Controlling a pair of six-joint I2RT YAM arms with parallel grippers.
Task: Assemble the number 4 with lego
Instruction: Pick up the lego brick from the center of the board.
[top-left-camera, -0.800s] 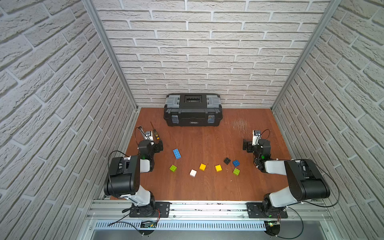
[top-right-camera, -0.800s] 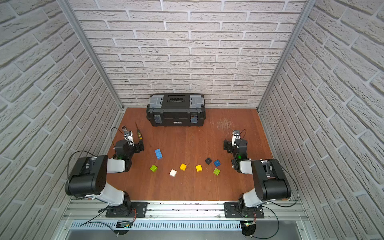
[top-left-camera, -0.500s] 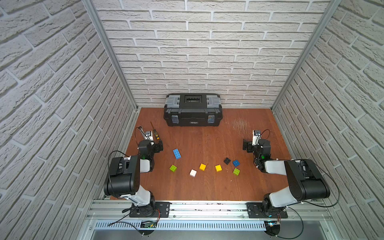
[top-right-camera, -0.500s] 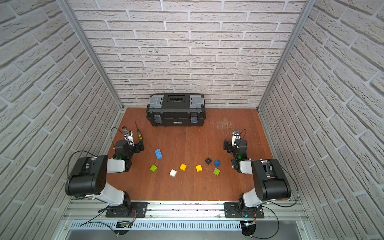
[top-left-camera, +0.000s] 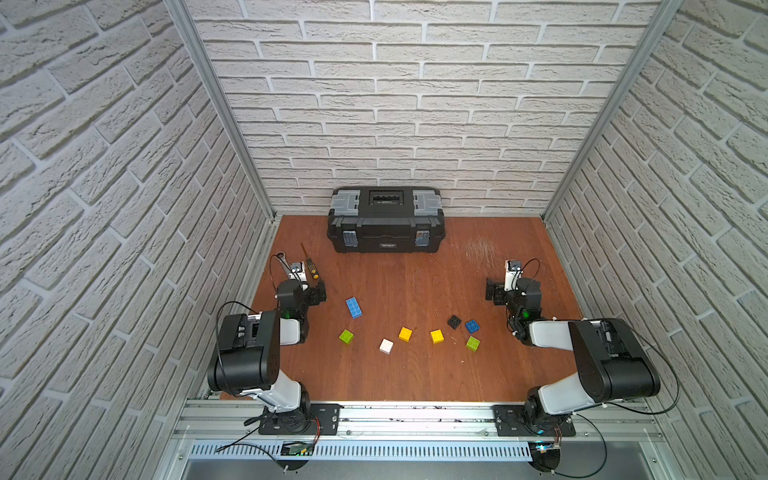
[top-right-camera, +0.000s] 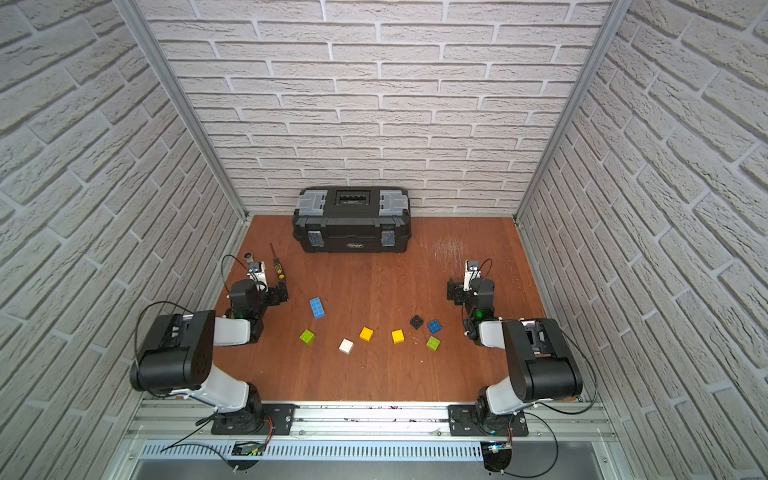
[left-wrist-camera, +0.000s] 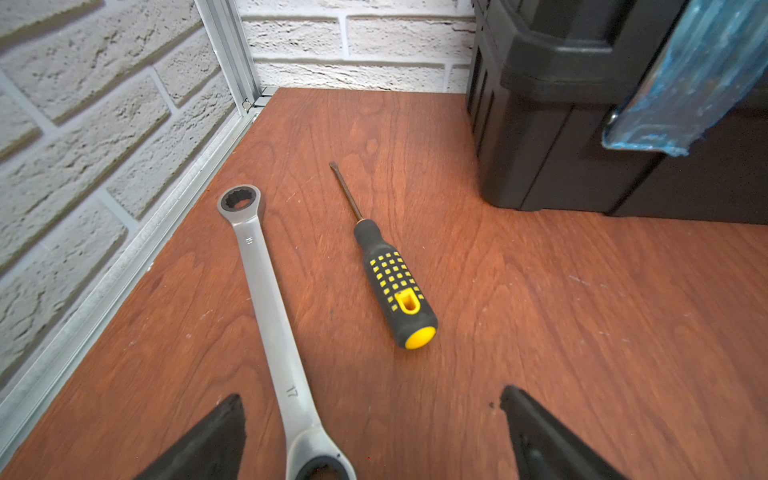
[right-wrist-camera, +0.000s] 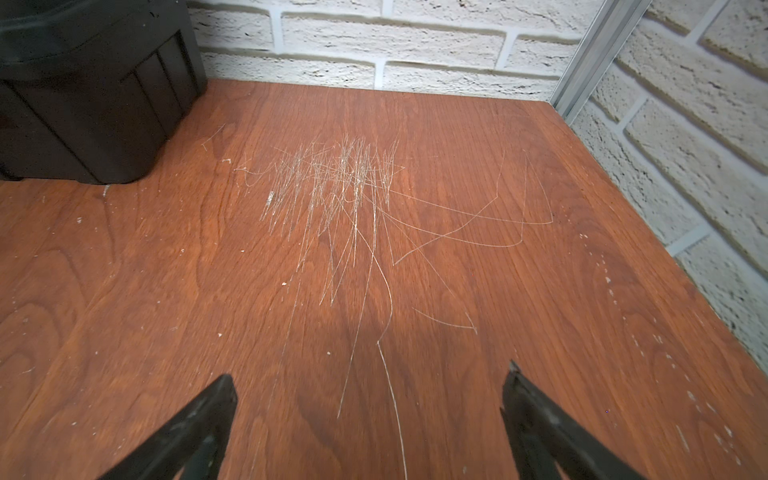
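Note:
The lego lies loose on the wooden table in both top views, every brick apart from the others. From left to right there is a long blue brick (top-left-camera: 353, 308), a lime green one (top-left-camera: 346, 336), a white one (top-left-camera: 386, 345), two yellow ones (top-left-camera: 405, 333) (top-left-camera: 436, 336), a black one (top-left-camera: 454, 321), a square blue one (top-left-camera: 472, 326) and a second green one (top-left-camera: 473, 343). No number 4 is in view. My left gripper (top-left-camera: 307, 293) (left-wrist-camera: 370, 395) is open and empty, left of the bricks. My right gripper (top-left-camera: 503, 291) (right-wrist-camera: 370, 372) is open and empty, right of them.
A black-and-grey toolbox (top-left-camera: 386, 224) stands shut against the back wall. A yellow-tipped screwdriver (left-wrist-camera: 390, 282) and a steel ring wrench (left-wrist-camera: 266, 282) lie in front of my left gripper. Brick-pattern walls close in three sides. The wood ahead of my right gripper is scratched.

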